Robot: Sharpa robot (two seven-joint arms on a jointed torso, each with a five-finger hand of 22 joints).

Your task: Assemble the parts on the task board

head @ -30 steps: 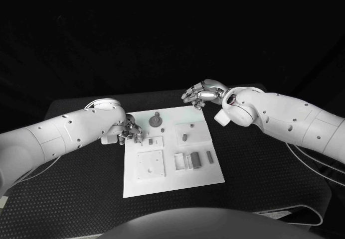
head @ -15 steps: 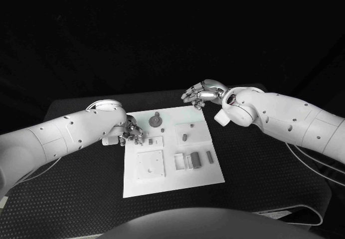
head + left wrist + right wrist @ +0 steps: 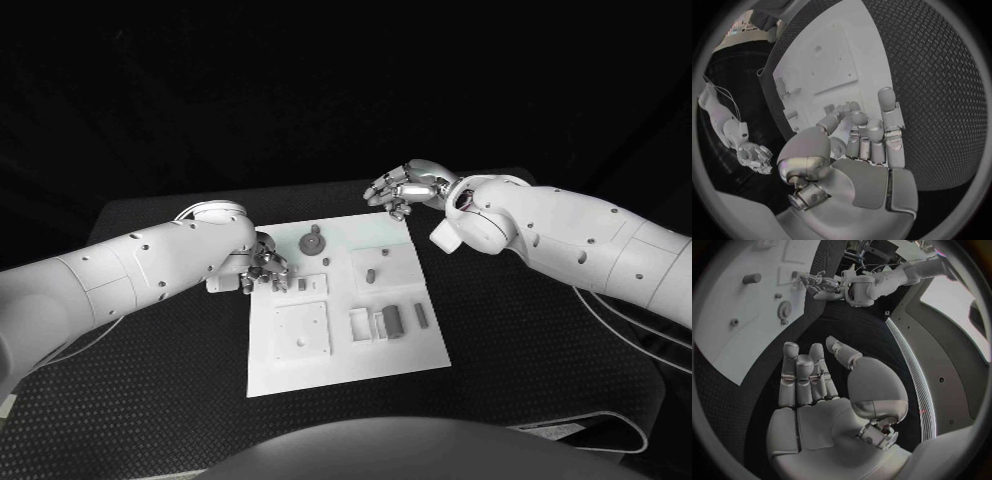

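White and flat, the board (image 3: 340, 300) is lying mid-table (image 3: 548, 340), serving as the landmark for everything else. The left hand (image 3: 261, 265) is hovering at the board's left edge near its far end, fingers curled down toward a small part (image 3: 303, 285) there; whether it is pinching anything I cannot tell, though the left wrist view shows its fingers (image 3: 879, 125) partly apart with nothing plainly between them. It is probably placed there to work that edge slot. The right hand (image 3: 402, 190) is hanging just beyond the board's far right corner, holding nothing, fingers loosely bent and apart, likely parked clear of the work. A gear (image 3: 312, 243) is sitting near the board's far edge, and a short peg (image 3: 371, 274) is standing closer to the middle. Toward the near side, a square plate (image 3: 302, 331) is occupying its recess, and beside it to the right, grey blocks (image 3: 387, 322) are resting in theirs.
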